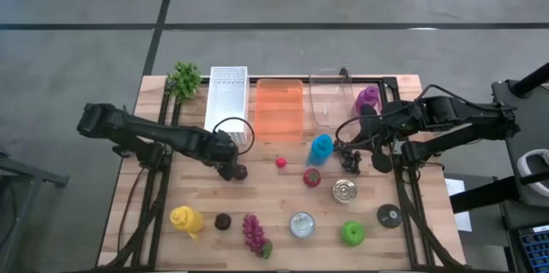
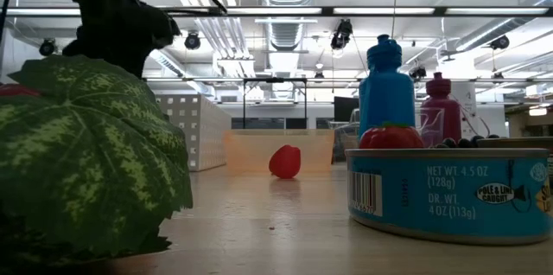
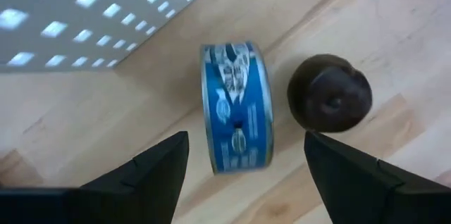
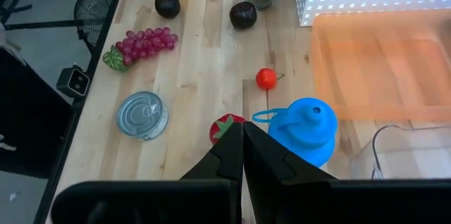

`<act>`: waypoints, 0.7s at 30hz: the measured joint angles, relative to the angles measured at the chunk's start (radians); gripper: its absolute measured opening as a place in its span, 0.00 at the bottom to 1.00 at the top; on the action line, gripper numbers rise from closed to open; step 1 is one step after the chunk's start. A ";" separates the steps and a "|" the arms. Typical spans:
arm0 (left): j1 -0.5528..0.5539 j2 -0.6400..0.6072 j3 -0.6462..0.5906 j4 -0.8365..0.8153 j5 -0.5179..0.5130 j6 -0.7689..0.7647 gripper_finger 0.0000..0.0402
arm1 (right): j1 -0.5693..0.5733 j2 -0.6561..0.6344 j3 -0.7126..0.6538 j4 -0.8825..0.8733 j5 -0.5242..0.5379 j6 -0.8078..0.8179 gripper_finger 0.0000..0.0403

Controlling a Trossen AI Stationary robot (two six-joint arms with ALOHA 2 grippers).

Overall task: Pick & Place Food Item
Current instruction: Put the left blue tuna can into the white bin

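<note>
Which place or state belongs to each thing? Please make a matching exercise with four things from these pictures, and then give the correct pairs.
Things:
1. blue bottle
2. blue tuna can
3. left gripper
4. right gripper

Places or states:
A. shut, holds nothing, above the table
B. lies on its side beside a dark round fruit
C. open, hovers over the can lying on its side
D. stands upright in front of the clear bin

Pairs: 1-D, 2-B, 3-C, 4-A
</note>
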State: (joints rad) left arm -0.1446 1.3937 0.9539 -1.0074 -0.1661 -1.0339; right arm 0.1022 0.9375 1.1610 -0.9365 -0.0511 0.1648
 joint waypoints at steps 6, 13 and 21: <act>0.017 0.002 -0.047 0.036 -0.007 0.014 0.71 | 0.000 0.000 0.000 0.000 0.000 0.000 0.02; 0.016 0.002 -0.111 0.145 -0.010 0.014 0.71 | 0.000 0.000 0.000 0.000 -0.001 0.000 0.02; 0.016 0.002 -0.164 0.249 -0.002 0.018 0.71 | 0.000 0.000 0.000 0.000 -0.001 0.000 0.02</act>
State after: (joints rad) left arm -0.1284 1.3956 0.7902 -0.7588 -0.1683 -1.0162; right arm 0.1024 0.9375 1.1610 -0.9367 -0.0517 0.1646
